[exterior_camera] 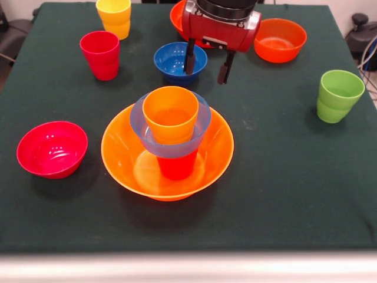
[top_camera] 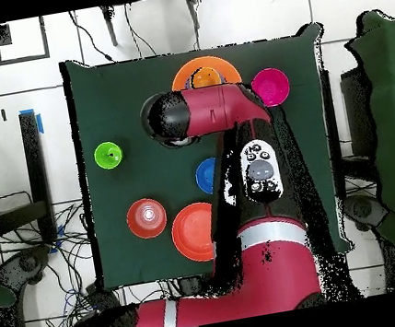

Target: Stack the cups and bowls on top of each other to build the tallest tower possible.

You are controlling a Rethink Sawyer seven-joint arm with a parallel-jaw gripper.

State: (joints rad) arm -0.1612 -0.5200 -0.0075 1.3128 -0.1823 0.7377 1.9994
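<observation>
Table (exterior_camera: 283, 194), dark green cloth, takes up most of both views. Arm (top_camera: 243, 191), red and black, comes down from the top of the front view; from overhead it covers the middle of the table. Tower (exterior_camera: 171, 141) sits front-centre: large orange bowl (exterior_camera: 123, 153) as base, red-orange cup (exterior_camera: 175, 168) standing inside it, light blue bowl (exterior_camera: 141, 127) on that cup, orange cup (exterior_camera: 171, 112) upright in the blue bowl on top. Overhead view shows the same stack at the far table edge (top_camera: 205, 74), partly under the arm. Gripper (exterior_camera: 206, 65) hangs empty above the table just behind the tower, fingers (exterior_camera: 189, 58) apart, nothing between them; one finger overlaps the dark blue bowl (exterior_camera: 171, 59) in the front view, contact can't be judged. Loose items: red-orange bowl (exterior_camera: 280, 38) back right, another orange-red bowl (exterior_camera: 177, 16) mostly hidden behind the gripper housing, magenta bowl (exterior_camera: 52, 148) front left, close beside the tower. Green cup (exterior_camera: 339, 94) upright at the right side. Crimson cup (exterior_camera: 100, 54) upright back left, yellow cup (exterior_camera: 114, 16) upright behind it near the far edge.
</observation>
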